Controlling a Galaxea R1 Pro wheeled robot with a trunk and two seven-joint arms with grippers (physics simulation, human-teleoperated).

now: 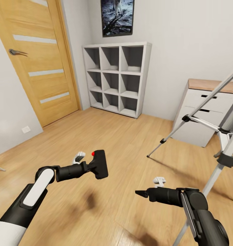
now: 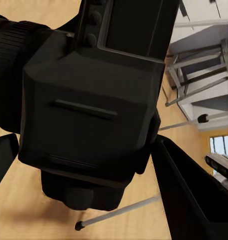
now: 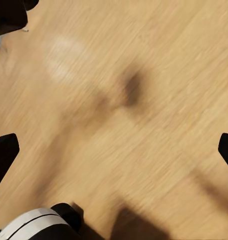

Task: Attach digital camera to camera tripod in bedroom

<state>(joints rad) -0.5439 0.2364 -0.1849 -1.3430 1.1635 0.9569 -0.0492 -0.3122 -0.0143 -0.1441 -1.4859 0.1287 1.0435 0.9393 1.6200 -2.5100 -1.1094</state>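
As left tool [image 1: 90, 167] grips digital camera [image 1: 100, 164] | camera tripod [image 1: 212, 123] (cut off)

Camera tripod [image 1: 212, 112]: its head and far legs are cut off beside the desk [image 1: 212, 85].
My left fingers [image 2: 194, 195]: partly hidden behind the digital camera [image 2: 93, 110].

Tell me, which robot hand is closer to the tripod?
Right. The right gripper hangs empty just beside the camera tripod; the left gripper, holding the digital camera, is farther away.
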